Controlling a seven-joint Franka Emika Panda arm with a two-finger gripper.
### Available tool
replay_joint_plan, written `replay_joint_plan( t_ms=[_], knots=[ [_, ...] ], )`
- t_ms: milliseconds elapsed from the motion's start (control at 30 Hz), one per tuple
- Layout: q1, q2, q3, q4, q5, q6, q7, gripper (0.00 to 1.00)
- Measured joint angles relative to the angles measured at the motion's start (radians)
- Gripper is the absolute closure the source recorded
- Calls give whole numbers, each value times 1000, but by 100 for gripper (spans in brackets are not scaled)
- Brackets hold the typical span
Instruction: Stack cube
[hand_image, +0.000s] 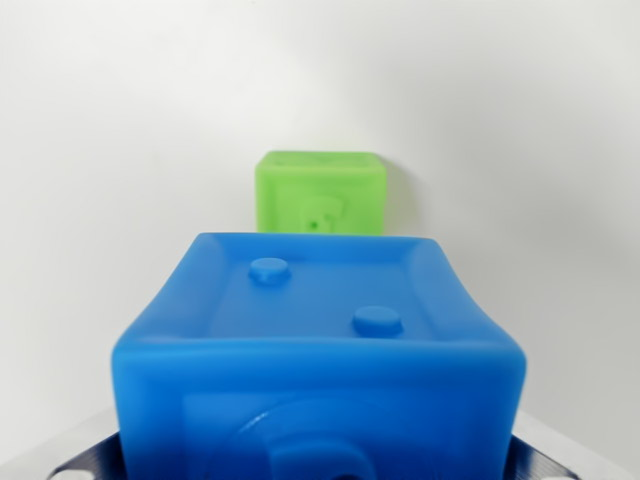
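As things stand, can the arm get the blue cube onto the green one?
Probably yes. The blue cube fills the near foreground, apparently between the gripper's metal parts at the bottom corners. The green cube sits beyond it on the white surface, with nothing visible between them. The fingers themselves are hidden, so grip is unconfirmed.

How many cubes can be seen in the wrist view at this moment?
2. The blue cube fills the lower foreground, close to the camera. The green cube sits beyond it, upper centre, partly hidden by it. Others could be hidden behind the blue one.
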Motion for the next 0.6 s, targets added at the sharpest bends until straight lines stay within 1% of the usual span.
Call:
replay_joint_plan(
  t_ms=[600],
  knots=[
    [-1, 93, 3, -5, 12, 97, -5, 100]
  ],
)
